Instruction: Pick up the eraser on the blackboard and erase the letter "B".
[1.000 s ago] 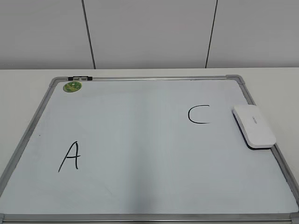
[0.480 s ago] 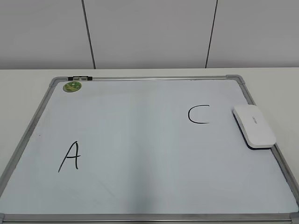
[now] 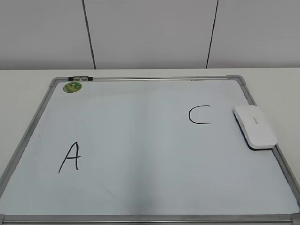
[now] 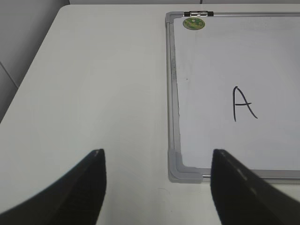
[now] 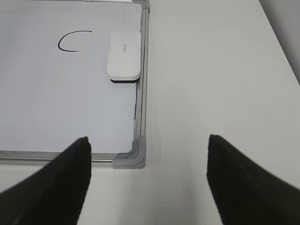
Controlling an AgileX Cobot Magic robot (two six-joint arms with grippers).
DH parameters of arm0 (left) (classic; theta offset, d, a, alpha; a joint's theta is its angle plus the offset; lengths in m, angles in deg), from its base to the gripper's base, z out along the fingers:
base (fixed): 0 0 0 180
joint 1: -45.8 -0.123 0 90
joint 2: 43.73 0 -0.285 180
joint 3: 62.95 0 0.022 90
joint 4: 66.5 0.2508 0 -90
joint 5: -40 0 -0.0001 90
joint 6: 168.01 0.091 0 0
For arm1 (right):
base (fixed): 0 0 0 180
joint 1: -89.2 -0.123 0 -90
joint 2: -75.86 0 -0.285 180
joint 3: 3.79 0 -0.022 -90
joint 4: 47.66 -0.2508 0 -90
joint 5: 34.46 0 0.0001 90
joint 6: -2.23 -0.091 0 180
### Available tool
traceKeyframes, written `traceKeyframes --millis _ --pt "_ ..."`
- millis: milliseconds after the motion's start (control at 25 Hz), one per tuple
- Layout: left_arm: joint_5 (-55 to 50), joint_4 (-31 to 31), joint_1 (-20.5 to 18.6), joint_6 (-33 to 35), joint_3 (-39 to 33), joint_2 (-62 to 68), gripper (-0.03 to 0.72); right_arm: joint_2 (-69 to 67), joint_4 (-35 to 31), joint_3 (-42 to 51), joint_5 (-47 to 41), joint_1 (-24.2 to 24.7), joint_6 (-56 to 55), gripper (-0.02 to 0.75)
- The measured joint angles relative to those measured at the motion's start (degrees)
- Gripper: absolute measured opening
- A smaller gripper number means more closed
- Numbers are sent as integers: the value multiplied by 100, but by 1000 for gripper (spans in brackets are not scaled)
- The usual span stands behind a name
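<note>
The blackboard [image 3: 140, 140] is a white board with a silver frame lying flat on the table; it also shows in the left wrist view [image 4: 281, 70] and the right wrist view [image 5: 47, 103]. The white eraser [image 3: 255, 126] lies on the board's right edge, right of the "C" [image 3: 199, 115]; the right wrist view shows it too [image 5: 124, 55]. No letter "B" shows on the board. An "A" [image 3: 70, 157] is at the lower left. My left gripper [image 4: 157, 183] is open and empty over the table by the board's near left corner. My right gripper [image 5: 147, 176] is open and empty by the near right corner.
A small green round sticker [image 3: 72, 86] sits at the board's far left corner beside a black clip [image 3: 79, 78]. White table [image 4: 93, 93] surrounds the board on both sides. A white panelled wall [image 3: 150, 33] stands behind.
</note>
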Motion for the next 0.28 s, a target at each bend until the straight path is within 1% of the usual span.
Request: traceKeyframes --millis 280 --pt "-10 0 0 0 0 0 503 0 0 0 0 0 0 591"
